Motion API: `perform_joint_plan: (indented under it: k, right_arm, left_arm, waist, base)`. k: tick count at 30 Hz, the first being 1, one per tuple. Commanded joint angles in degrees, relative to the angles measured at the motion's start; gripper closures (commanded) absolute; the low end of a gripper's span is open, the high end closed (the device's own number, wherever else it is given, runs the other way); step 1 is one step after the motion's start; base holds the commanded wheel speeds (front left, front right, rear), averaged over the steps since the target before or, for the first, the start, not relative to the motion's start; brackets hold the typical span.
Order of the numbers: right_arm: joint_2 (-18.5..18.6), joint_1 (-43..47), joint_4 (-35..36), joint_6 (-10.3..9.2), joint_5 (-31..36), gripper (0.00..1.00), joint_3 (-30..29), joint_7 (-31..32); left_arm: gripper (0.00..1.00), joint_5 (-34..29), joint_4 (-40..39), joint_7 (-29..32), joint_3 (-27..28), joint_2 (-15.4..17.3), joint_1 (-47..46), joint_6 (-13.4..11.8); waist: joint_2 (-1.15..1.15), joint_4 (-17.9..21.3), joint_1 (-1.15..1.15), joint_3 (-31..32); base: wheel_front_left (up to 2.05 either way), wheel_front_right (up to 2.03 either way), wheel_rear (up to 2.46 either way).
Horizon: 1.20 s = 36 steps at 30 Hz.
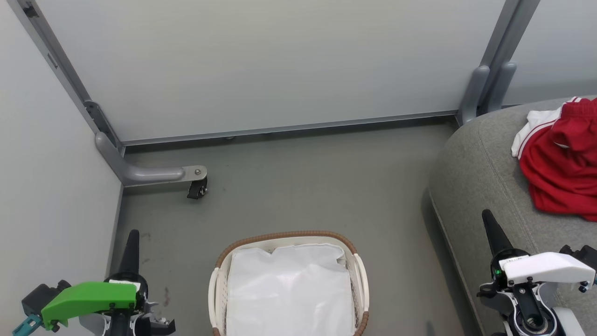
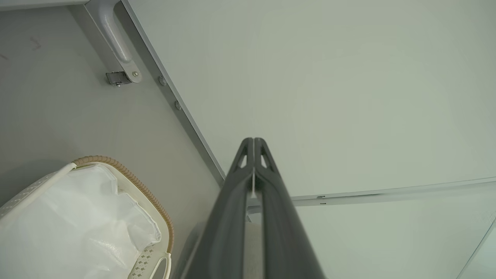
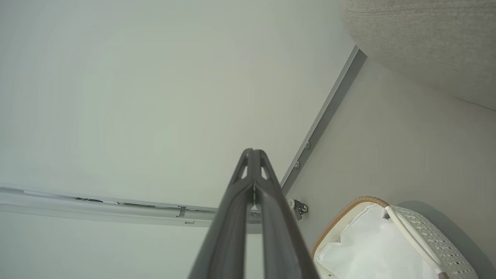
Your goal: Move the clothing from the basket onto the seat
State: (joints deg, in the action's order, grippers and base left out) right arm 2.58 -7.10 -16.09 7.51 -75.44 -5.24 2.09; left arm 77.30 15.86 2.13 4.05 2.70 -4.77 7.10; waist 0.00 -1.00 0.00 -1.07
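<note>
Yeah so the left gripper (image 1: 134, 232) and right gripper (image 1: 487, 213) are both pressed together, nothing in them. The clothing (image 1: 562, 172) is on the seat (image 1: 475, 177) just beyond the right gripper, and the basket (image 1: 289, 234) sits between the two.

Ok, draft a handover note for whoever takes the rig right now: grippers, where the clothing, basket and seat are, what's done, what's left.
Left gripper shut, empty, raised, left of the basket. Right gripper shut, empty, by the edge of the seat.
Clothing: red pile on the seat, at the right.
Basket: on the floor between the grippers, white liner showing, no red seen in it.
Done: clothing seems moved.
Left: check the basket's near end, cut off by the head view.
</note>
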Motion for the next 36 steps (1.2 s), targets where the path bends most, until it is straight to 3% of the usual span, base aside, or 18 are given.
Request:
perform_joint_plan:
  k: [1, 36]
  right_arm:
    - [0.3, 0.4, 0.7, -0.02, -1.4, 1.0, -0.3, 0.5]
    - [0.5, 1.1, 2.1, -0.04, -16.2, 1.0, -1.3, 4.4]
  left_arm:
    - [1.0, 1.3, -0.5, 0.4, 0.5, 0.3, -1.3, 0.3]
    - [1.0, 14.5, -1.9, 4.4, 2.6, 0.3, -1.8, 0.5]
  waist:
    - [0.0, 0.0, 0.0, 0.0]
    - [0.0, 0.9, 0.0, 0.8]
  base:
    - [0.0, 0.0, 0.0]
    - [0.0, 0.0, 0.0]
